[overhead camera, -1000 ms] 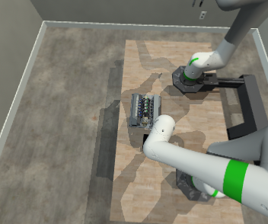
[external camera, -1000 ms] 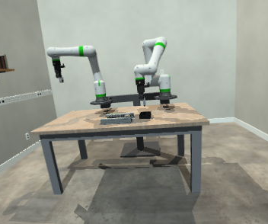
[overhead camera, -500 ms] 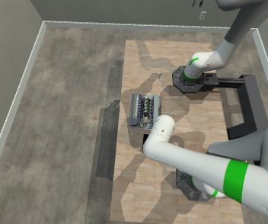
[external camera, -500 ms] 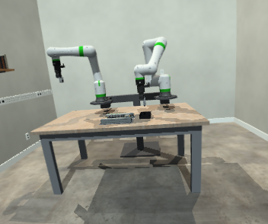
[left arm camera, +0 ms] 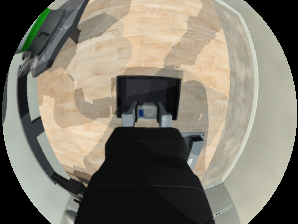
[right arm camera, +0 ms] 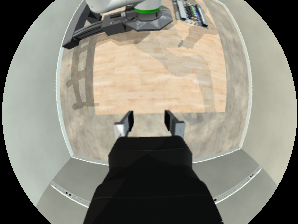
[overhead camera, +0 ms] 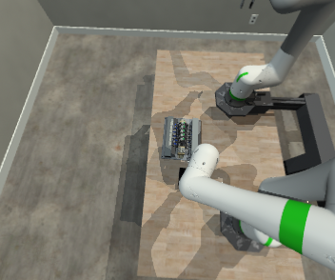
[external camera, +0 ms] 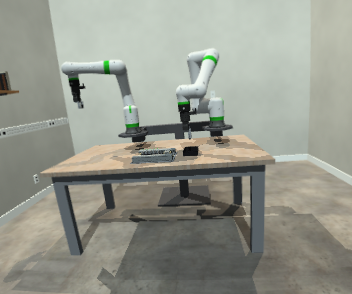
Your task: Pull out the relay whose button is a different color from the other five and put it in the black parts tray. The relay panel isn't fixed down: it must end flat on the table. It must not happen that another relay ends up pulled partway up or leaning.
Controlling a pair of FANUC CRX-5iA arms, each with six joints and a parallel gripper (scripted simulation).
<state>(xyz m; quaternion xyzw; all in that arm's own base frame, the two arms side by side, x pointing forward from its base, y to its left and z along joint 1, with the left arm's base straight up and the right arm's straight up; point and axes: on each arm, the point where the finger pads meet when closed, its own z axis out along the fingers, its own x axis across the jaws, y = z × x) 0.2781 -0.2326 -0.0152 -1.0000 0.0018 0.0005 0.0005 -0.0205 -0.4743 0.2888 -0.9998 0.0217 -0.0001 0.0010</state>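
The relay [left arm camera: 150, 110], its button blue, is in the air at the tray [overhead camera: 180, 175] [external camera: 190, 151] [left arm camera: 149, 89], clamped between the fingers of the left gripper [external camera: 190, 136] [left arm camera: 147, 108]; whether it is fully over the rim I cannot tell. The tray sits on the table [overhead camera: 195, 71] [external camera: 100, 155] [left arm camera: 100, 50] [right arm camera: 150, 75], partly hidden from above by the left arm. Just beside the tray, not touching, the panel [overhead camera: 167, 138] [external camera: 152, 159] [left arm camera: 194, 150] [right arm camera: 201, 18] lies flat; its remaining relays are too small to judge for lean. Well apart from the tray, the right gripper [external camera: 81, 105] [right arm camera: 149, 116] hangs high, fingers spread, nothing between them.
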